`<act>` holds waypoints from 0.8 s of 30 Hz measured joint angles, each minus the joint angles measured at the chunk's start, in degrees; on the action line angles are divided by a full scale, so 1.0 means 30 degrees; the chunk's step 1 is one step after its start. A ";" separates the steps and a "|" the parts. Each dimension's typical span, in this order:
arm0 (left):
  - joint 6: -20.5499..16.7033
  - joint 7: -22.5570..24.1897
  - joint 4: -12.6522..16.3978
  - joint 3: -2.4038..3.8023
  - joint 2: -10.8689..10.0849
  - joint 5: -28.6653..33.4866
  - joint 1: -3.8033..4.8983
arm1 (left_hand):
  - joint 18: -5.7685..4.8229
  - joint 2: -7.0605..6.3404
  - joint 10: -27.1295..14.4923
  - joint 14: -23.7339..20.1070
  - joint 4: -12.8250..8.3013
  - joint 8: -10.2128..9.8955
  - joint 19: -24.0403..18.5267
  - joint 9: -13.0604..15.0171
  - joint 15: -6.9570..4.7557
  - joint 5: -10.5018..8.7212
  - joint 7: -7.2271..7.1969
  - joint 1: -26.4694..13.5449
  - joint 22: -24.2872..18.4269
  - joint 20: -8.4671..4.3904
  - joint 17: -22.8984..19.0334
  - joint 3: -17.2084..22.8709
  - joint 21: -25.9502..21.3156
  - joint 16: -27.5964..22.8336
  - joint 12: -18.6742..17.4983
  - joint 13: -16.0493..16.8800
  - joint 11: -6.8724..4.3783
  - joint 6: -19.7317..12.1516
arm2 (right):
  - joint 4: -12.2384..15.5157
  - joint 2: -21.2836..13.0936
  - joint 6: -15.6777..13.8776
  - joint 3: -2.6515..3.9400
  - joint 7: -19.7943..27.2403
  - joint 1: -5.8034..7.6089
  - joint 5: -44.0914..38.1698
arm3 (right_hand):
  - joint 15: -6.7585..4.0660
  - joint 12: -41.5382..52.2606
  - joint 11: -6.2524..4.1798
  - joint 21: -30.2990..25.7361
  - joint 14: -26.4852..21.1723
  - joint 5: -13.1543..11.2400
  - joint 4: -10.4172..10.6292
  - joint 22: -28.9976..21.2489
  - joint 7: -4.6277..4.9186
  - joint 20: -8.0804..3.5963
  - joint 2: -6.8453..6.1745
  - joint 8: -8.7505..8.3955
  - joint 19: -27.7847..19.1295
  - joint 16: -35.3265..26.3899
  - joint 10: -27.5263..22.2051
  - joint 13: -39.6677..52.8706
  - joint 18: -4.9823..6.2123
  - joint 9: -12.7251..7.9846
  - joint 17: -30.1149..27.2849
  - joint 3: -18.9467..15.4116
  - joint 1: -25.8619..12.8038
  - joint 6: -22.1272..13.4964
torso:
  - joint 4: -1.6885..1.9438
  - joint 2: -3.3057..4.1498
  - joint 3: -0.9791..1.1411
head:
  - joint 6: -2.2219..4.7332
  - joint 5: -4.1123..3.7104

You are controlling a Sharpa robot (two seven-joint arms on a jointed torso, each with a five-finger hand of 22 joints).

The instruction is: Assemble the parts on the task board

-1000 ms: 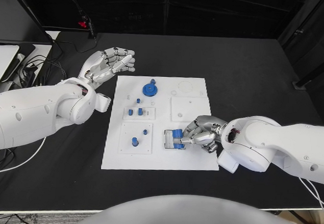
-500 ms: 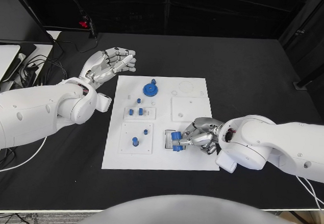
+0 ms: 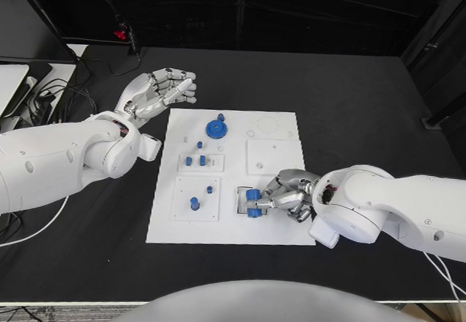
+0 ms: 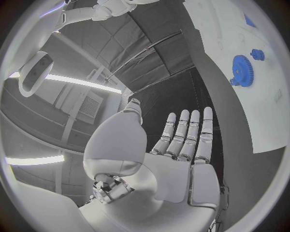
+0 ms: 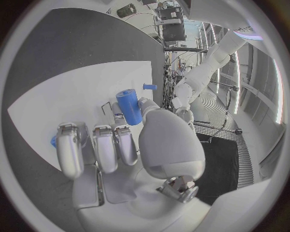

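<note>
Head view shows the white task board (image 3: 229,230) lying in the middle of the black table (image 3: 375,103), with both arms reaching in from the sides. The right hand (image 3: 286,196) is low over the board's near right part, its fingers curled around a blue cylinder (image 3: 254,195) that it grasps. From the right wrist camera the same blue cylinder (image 5: 129,107) stands upright between the thumb and the other fingers of the right hand (image 5: 121,145), and a small blue peg (image 5: 150,87) stands farther off on the board (image 5: 72,96).

The left hand (image 3: 158,90) is raised off the board's far left corner, released, fingers straight and close together with nothing in them. The left wrist camera shows that left hand (image 4: 175,154) flat and empty, with the blue gear (image 4: 241,64) on the board (image 4: 266,96) beyond it.

On the board's far part lies the blue gear (image 3: 217,127). Nearer, on the left side, small blue pegs (image 3: 195,159) stand in one white square, and more of them stand in another white square closer still. One plain white square plate sits on the right side, far of the right hand.
</note>
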 measured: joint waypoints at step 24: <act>0.0030 0.0000 0.0015 0.0000 -0.0013 0.0000 -0.0005 | 0.0000 -0.0001 -0.0070 0.0000 0.0000 0.0000 0.0001 -0.0018 -0.0001 0.0000 0.0001 0.0000 0.0001 0.0000 0.0003 0.0000 0.0000 -0.0003 -0.0001 0.0001 0.0068 0.0001 | -0.0152 0.0371 -0.0107 -0.0002 -0.0316 -0.0002 -0.0051 | 0.0000 0.0000 0.0000 0.0000 0.0000 -0.0368 0.0622 0.0000 -0.0500 0.0000 -0.0606 0.0014 0.0000 0.0000 0.0000 0.0000 0.0000 0.0212 0.0000 -0.1357 -0.0652 0.0568 | -0.0005 0.0009 0.0002 | 0.0000 0.0106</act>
